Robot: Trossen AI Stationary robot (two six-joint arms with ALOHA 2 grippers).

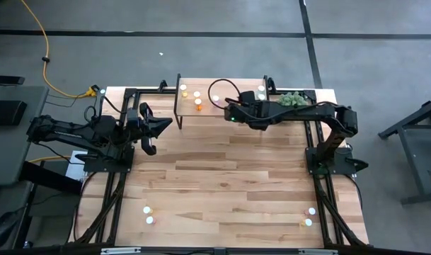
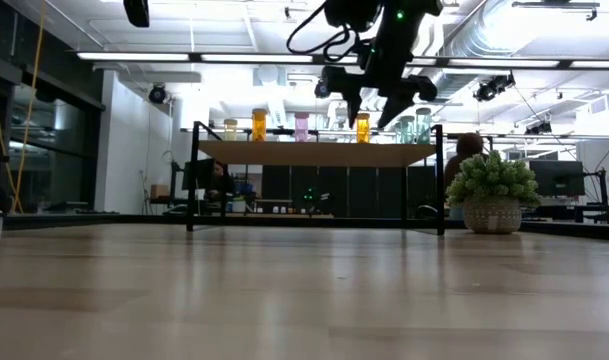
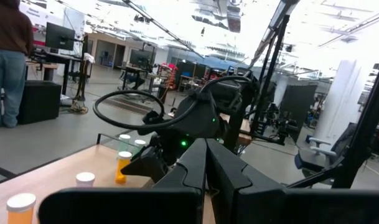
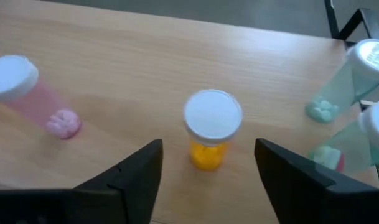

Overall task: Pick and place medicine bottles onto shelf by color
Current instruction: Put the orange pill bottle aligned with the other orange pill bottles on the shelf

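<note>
Right gripper hangs over the shelf at the table's 12 o'clock edge, fingers spread wide with nothing between them. An orange bottle with a white cap stands upright on the shelf top directly below the gap, clear of both fingers. Judged a grasp about to be made on the orange bottle.

Neighbours on the shelf: a pink bottle at the orange one's 9 o'clock, two pale teal bottles at its 3 o'clock, all apart from it. Low view also shows a yellow bottle and a second orange bottle further along the shelf.

To do this step well: close evenly on the bottle, keeping the fingers level, so neither tip clips the cap and tips it. No sideways drift until clear of the caps.

Left gripper waits near the table's 9 o'clock side, closed and empty. Four bottles remain along the 6 o'clock edge. Potted green plant sits beside the shelf.
</note>
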